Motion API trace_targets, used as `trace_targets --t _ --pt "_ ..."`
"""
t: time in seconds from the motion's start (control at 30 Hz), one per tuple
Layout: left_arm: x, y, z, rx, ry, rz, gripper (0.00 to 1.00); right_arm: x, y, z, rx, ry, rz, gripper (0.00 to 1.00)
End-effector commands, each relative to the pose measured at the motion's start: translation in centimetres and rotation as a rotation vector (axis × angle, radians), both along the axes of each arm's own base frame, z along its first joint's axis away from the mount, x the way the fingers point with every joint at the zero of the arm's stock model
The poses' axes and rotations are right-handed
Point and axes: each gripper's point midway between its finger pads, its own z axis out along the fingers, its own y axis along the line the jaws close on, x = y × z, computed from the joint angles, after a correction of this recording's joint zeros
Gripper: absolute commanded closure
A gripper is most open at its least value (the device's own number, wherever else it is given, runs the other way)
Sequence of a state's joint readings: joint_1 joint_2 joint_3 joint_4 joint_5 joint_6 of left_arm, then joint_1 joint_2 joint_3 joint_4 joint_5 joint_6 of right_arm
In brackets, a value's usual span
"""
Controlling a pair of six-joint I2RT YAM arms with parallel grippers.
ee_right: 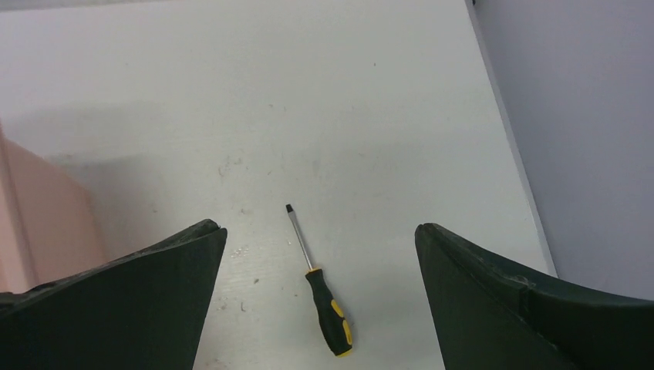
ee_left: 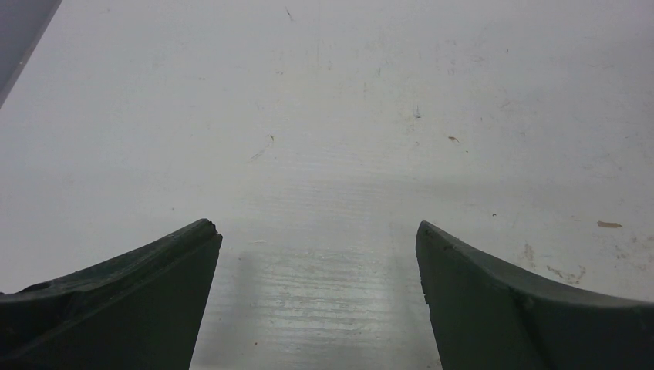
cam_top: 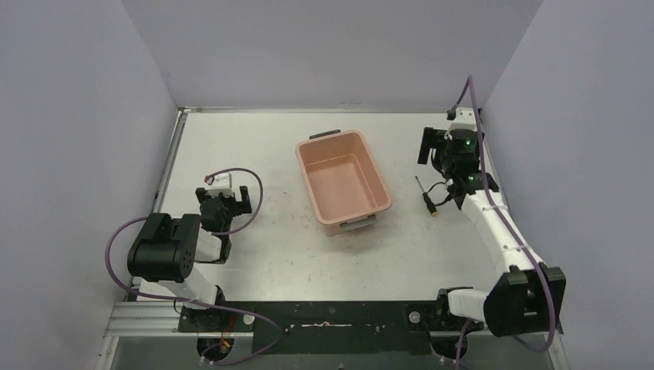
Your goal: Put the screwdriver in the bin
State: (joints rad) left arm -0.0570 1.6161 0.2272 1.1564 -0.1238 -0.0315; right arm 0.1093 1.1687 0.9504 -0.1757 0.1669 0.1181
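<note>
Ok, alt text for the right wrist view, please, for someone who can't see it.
A small screwdriver lies flat on the white table, tip pointing away and its black-and-yellow handle nearest the camera, framed by the open right pincer. A sliver of the pink bin shows at the left edge, and a pale wall runs along the right.

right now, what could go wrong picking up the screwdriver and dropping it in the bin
1. The screwdriver is slim and lies flat on the table, so the open right tool may scrape the surface or slip off the thin shaft; the handle looks the safer grip.
2. The bin stands close beside it, so a low carry could knock its wall rather than clear the rim.
</note>
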Motion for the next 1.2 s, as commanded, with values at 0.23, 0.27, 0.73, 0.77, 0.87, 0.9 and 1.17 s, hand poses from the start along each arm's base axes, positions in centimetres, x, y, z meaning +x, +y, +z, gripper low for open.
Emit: trace_targets --t 0.23,0.27,0.73,0.77,0.87,0.9,1.17 --pt "1.3 0.2 2.4 0.002 -0.086 0.006 0.03 0.7 -0.1 -15.4 -0.002 0.569 0.107 0.00" --pt "1.3 0.2 2.3 0.001 -0.085 0.007 0.03 0.6 -0.1 -16.4 -0.005 0.598 0.110 0.00" --pt "1.3 0.2 2.4 0.002 -0.086 0.006 0.03 -2.6 0.4 -22.1 0.056 0.788 0.139 0.80" --pt "1.3 0.2 2.4 0.002 -0.086 0.006 0.03 -2.7 0.5 -21.7 0.062 0.784 0.146 0.90" --pt "1.3 0.2 2.4 0.002 -0.087 0.006 0.03 -2.4 0.8 -19.1 0.073 0.744 0.149 1.00" --pt "1.3 0.2 2.4 0.001 -0.086 0.006 0.03 -2.2 0.8 -17.8 0.073 0.725 0.147 1.00" --pt "1.3 0.2 2.4 0.002 -0.087 0.006 0.03 -1.6 0.0 -5.8 0.052 0.590 0.093 1.00"
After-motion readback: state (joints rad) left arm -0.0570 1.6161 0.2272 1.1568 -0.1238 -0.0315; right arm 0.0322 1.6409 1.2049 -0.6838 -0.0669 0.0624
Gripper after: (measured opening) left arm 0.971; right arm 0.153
